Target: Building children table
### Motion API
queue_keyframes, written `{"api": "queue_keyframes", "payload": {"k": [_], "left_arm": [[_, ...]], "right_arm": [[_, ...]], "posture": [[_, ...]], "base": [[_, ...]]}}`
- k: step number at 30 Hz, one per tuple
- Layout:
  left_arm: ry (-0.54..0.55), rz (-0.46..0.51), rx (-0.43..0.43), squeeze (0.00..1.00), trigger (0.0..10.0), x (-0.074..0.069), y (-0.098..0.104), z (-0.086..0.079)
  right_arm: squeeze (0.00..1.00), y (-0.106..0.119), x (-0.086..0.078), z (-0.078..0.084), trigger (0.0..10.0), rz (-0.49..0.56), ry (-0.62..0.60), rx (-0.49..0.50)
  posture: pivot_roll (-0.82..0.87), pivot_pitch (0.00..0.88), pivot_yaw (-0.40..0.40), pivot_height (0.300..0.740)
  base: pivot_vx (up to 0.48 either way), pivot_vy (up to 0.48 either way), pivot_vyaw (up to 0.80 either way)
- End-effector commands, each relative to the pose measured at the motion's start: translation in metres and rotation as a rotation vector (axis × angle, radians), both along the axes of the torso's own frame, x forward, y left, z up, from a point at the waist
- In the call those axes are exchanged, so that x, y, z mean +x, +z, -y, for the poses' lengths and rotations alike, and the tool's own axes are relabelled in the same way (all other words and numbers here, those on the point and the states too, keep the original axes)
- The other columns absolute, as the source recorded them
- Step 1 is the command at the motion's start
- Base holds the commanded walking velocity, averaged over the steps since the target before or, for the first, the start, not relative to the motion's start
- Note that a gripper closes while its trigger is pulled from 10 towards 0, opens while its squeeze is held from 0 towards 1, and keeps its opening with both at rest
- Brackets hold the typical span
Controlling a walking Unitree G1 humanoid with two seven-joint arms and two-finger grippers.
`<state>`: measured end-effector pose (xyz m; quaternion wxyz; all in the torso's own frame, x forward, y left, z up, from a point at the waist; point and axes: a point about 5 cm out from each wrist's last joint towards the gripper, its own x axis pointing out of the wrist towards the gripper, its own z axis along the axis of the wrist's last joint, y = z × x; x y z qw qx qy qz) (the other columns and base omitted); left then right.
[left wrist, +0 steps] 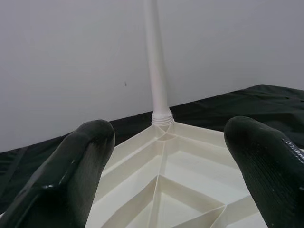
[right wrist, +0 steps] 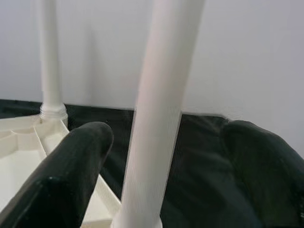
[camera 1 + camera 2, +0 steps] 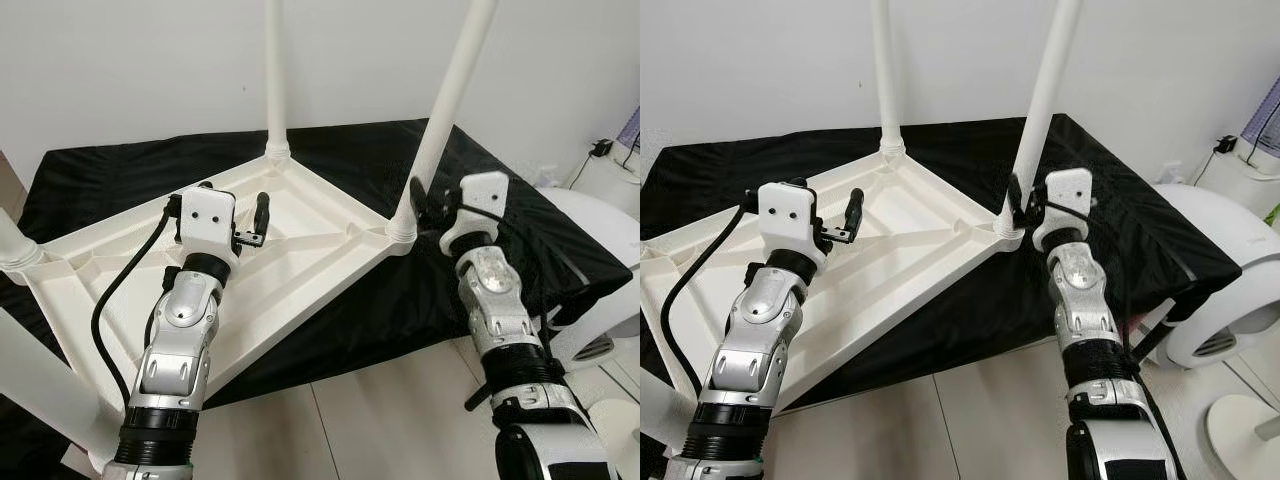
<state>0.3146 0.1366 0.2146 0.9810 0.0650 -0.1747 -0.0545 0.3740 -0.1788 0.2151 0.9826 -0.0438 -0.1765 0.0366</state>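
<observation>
White tabletop point(image 3: 300, 250) lying inverted on black-draped desk point(image 3: 480, 270), centre frame, legs pointing up. Right pincer point(image 2: 164, 156) straddling near-right leg point(image 3: 440, 120), fingers apart. Left pincer point(image 1: 166, 156) hovering apart over underside ribs. Risking cross-threading leg if twisted off-axis.

Smooth cream plastic with a soft sheen for the upturned table top point(image 3: 300, 240), ribbed underneath; same plastic for the round legs, the far leg point(image 3: 275, 70) and the right-corner leg point(image 3: 445, 110), each with fine threads at the socket. Black cloth point(image 3: 400, 290), matt and faintly creased, draped over the edges of what carries it. Brushed silver metal on both arms. Black, finely textured, slightly shiny rubbery fingers on the left gripper point(image 1: 164, 161) and right gripper point(image 2: 161, 156). Wall matt white.
</observation>
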Motion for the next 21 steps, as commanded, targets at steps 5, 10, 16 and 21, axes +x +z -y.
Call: {"api": "queue_keyframes", "payload": {"k": [5,10,16,21], "left_arm": [[-0.005,-0.006,0.0,0.0,10.0,-0.0027,-0.0002,0.0026],[0.003,-0.012,-0.002,0.0,10.0,-0.0039,-0.0016,0.0012],[0.014,-0.012,-0.004,0.0,10.0,-0.004,-0.0012,-0.0005],[0.016,-0.013,-0.006,0.0,10.0,-0.0046,-0.0012,-0.0004]], "right_arm": [[0.0,-0.0024,0.0042,0.0029,10.0,-0.032,-0.016,0.037],[0.0,-0.0074,0.0049,-0.0008,10.0,-0.066,0.006,0.037],[0.0,-0.0085,0.0061,-0.0013,10.0,-0.077,0.005,0.039],[0.0,-0.0076,0.0074,0.001,10.0,-0.079,-0.006,0.042]], "posture": [[-0.02,0.054,-0.001,0.74],[-0.01,0.055,-0.006,0.74],[-0.01,0.063,-0.011,0.74],[-0.01,0.063,-0.013,0.74]], "base": [[0.0,0.0,0.0],[0.0,0.0,0.0],[0.0,0.0,0.0],[0.0,0.0,0.0]]}}
